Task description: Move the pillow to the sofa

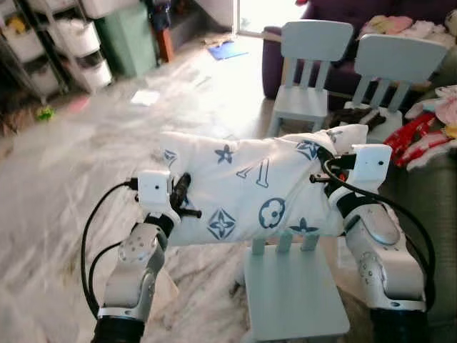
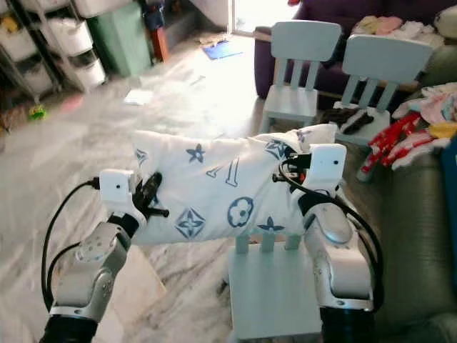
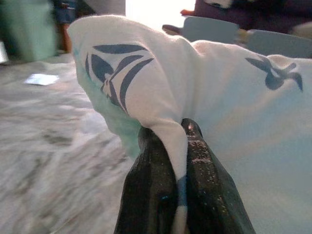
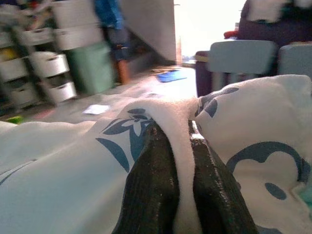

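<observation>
A white pillow (image 1: 250,187) with blue flower and star prints hangs in the air between my two arms, above a small pale-blue chair (image 1: 289,286). My left gripper (image 3: 176,134) is shut on a fold of the pillow's left edge. At the other end, my right gripper (image 4: 175,129) pinches a fold of the cloth too. A dark purple sofa (image 1: 335,68) stands at the far back, behind two more pale-blue chairs (image 1: 307,64). A grey-green sofa (image 2: 414,229) runs along my right side.
Clothes and a red item (image 1: 421,136) lie piled on the grey-green sofa. Storage shelves with white bins (image 1: 71,43) and a green cabinet (image 1: 128,36) line the far left. A paper (image 1: 145,97) and a blue mat (image 1: 227,50) lie on the marble floor.
</observation>
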